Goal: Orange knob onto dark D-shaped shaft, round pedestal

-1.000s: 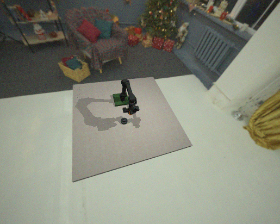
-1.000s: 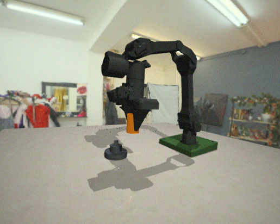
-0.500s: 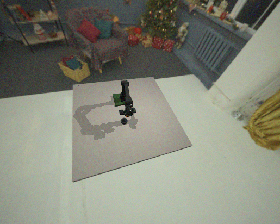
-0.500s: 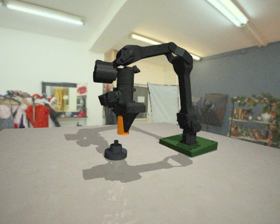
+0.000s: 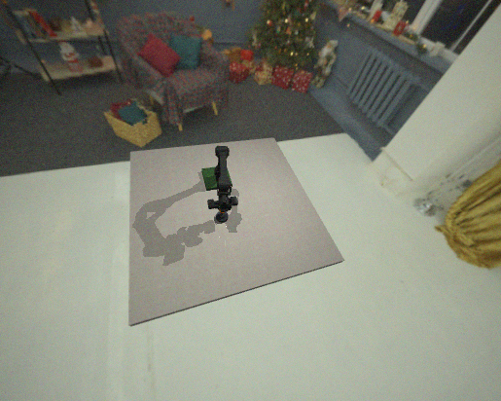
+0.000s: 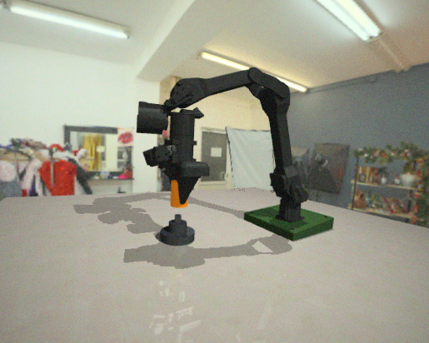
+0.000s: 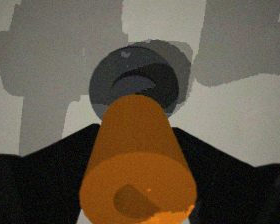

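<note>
The orange knob (image 6: pixel 176 195) (image 7: pixel 136 130) is a tapered cylinder held upright in my gripper (image 6: pixel 180 199). The gripper is shut on it, with a dark finger on each side in the wrist view. The dark round pedestal (image 5: pixel 221 219) (image 6: pixel 177 238) (image 7: pixel 103 82) stands on the table. Its short shaft (image 6: pixel 177 218) points up just below the knob in the exterior view, with a small gap between them. In the wrist view the knob hides the shaft and the near part of the pedestal. The flat side of the shaft cannot be seen.
The arm's green base plate (image 5: pixel 209 179) (image 6: pixel 311 225) stands on the grey-pink table top (image 5: pixel 266 253) (image 6: pixel 90 300), behind the pedestal in the top view and to its right in the exterior view. Shadows of the arm lie around the pedestal.
</note>
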`<control>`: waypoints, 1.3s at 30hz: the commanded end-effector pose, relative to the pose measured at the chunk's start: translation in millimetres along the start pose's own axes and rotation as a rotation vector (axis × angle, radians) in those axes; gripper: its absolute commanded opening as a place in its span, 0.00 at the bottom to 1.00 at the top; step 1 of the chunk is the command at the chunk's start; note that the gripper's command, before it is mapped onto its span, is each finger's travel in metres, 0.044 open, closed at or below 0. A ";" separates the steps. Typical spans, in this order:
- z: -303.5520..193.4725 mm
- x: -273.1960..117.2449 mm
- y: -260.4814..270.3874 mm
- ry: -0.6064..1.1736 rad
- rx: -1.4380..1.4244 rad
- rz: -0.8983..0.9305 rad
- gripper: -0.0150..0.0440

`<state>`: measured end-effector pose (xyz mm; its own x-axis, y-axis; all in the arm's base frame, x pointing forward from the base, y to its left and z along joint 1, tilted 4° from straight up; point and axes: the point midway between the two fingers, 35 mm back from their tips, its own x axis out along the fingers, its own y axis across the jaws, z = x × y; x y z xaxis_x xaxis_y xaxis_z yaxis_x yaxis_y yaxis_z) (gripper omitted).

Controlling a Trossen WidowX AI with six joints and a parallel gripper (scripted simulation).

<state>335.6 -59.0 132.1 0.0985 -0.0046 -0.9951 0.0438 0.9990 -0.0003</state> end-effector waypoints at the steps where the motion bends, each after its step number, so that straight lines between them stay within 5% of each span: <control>1: 1.1 5.5 -1.2 -0.003 -0.003 0.006 0.25; 39: -1.2 24.9 -0.6 -0.003 -0.001 0.006 0.25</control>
<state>338.8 -59.6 108.1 0.1029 -0.0037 -0.9947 0.0409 0.9992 0.0006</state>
